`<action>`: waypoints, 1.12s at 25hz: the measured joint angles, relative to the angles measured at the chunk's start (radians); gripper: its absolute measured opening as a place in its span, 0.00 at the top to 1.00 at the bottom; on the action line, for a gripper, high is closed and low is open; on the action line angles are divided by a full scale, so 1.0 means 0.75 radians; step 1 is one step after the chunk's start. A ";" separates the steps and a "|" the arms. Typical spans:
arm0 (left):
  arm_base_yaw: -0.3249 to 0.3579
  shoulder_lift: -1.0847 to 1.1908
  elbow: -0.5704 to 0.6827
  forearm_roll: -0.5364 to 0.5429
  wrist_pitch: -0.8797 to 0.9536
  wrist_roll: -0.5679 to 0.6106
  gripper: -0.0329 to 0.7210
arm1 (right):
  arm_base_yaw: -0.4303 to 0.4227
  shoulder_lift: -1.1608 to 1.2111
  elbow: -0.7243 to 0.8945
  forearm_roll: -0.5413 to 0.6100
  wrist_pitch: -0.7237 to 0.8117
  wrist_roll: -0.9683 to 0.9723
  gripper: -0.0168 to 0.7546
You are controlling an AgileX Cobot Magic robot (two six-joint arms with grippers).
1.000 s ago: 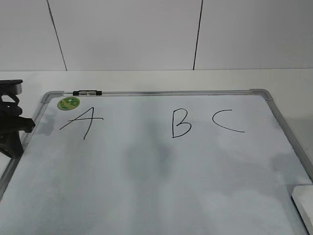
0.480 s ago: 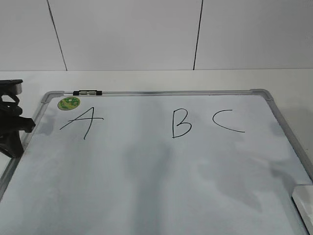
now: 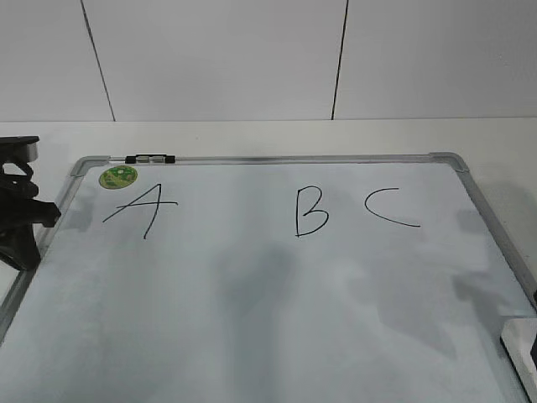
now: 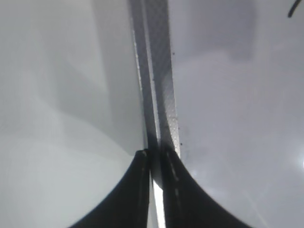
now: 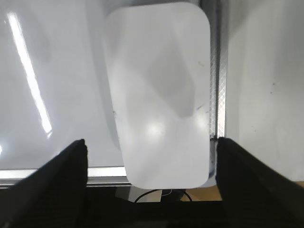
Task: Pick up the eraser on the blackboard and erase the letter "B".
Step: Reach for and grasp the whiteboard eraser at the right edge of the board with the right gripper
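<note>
Hanging directly above the eraser point(image 5: 159, 95), the right hand point(image 5: 152, 147) has its two dark fingers point(image 5: 57, 178) spread wide, one to each side of the white block and neither touching it. The eraser lies flat between those fingers, its long axis running away from the wrist, at the corner of the blackboard point(image 3: 268, 302); one long edge runs along the grey frame strip on the right of that view, and the end nearest the hand crosses the near frame strip. In the exterior view only a corner of the eraser point(image 3: 522, 348) shows at the lower right edge, and only the fingertips of the right hand are in that picture.

The left hand point(image 4: 156, 159) has its fingers pressed together, tips meeting over the board's frame rail, with bare surface on one side and board on the other. In the exterior view that hand's arm point(image 3: 18, 210) is the dark shape beside the board's left edge, close to the letter "A" point(image 3: 138, 208).

The letter "B" point(image 3: 309, 211) stands whole in the upper middle of the board, well ahead of the right hand and far from the eraser, with the "C" point(image 3: 390, 208) just to its right.
</note>
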 joint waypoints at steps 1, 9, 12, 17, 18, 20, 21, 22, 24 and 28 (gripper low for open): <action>0.000 0.000 0.000 0.000 0.000 0.000 0.92 | 0.000 0.009 0.000 0.000 -0.013 0.002 0.12; 0.000 0.000 0.000 0.000 0.000 -0.001 0.92 | 0.000 0.051 0.006 0.000 -0.128 0.002 0.13; 0.000 0.000 0.000 0.000 0.000 -0.001 0.92 | 0.000 0.051 0.036 -0.005 -0.152 0.002 0.13; 0.000 0.000 0.000 0.000 -0.002 -0.001 0.92 | 0.000 0.051 0.090 -0.008 -0.180 0.002 0.14; 0.000 0.000 0.000 0.000 -0.002 -0.001 0.92 | 0.000 0.051 0.097 -0.008 -0.186 0.006 0.14; 0.000 0.000 0.000 0.000 -0.002 -0.001 0.92 | 0.000 0.051 0.112 -0.008 -0.199 0.006 0.15; 0.000 0.000 0.000 0.000 -0.002 -0.001 0.92 | 0.000 0.051 0.118 -0.008 -0.205 0.006 0.15; 0.000 0.000 0.000 0.000 -0.002 -0.001 0.92 | 0.000 0.051 0.124 -0.008 -0.209 0.006 0.15; 0.000 0.000 0.000 0.000 -0.002 -0.001 0.92 | 0.000 0.051 0.127 -0.008 -0.220 0.006 0.15; 0.000 0.000 0.000 0.000 -0.002 -0.001 0.92 | 0.000 0.051 0.135 -0.008 -0.251 0.006 0.16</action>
